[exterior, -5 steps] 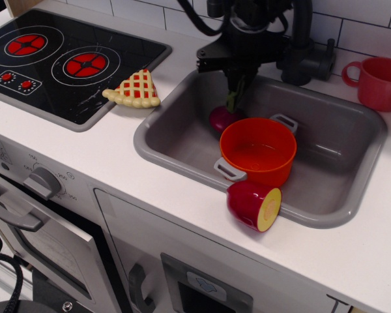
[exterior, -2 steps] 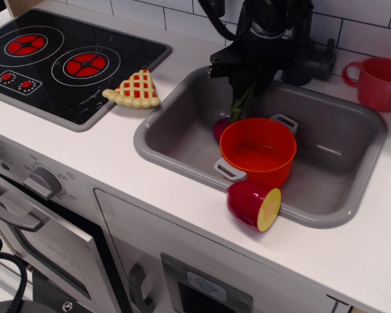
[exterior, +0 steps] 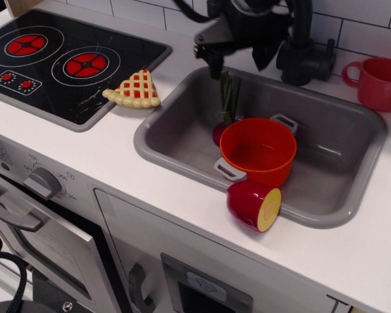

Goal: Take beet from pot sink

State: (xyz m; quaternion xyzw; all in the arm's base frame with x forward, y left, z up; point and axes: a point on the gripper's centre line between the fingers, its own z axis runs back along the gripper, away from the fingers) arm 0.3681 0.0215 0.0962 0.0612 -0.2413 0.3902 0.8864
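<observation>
The beet [exterior: 220,132] stands on the floor of the grey sink [exterior: 182,134], just left of the orange pot [exterior: 257,151] and touching its wall. Its green stalks [exterior: 229,98] point up and back. The pot stands upright in the sink and looks empty. My black gripper [exterior: 238,60] hangs above the sink's back rim, over the stalk tips, with its jaws spread apart and nothing between them.
A red half-fruit with a yellow cut face [exterior: 254,205] lies on the sink's front rim. A black faucet [exterior: 304,53] stands behind the sink, a red mug [exterior: 380,82] at the back right. A lattice pie slice [exterior: 135,90] lies beside the black stove [exterior: 58,62].
My gripper was shut on the beet's stalks down in the sink. It has opened, let go and risen; the beet stays beside the pot.
</observation>
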